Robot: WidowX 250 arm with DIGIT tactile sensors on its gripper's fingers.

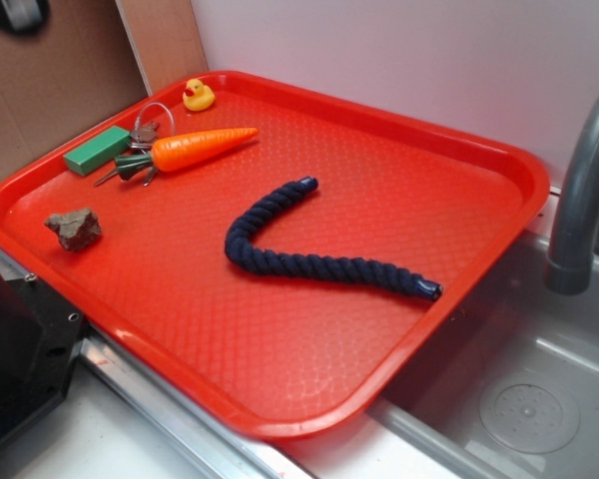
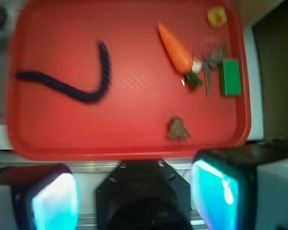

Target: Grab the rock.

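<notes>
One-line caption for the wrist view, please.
Open gripper high above a red tray holding the rock, rope, carrot, keys and green block.

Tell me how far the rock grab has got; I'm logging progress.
Nothing looks done: the rock lies untouched near the red tray's edge, apart from the other items. In hand: the gripper is open, high above the tray. Left: moving over the rock, descending, closing on it and lifting.

Even bright light; wrist view blurry, exterior w/ soft glare.
</notes>
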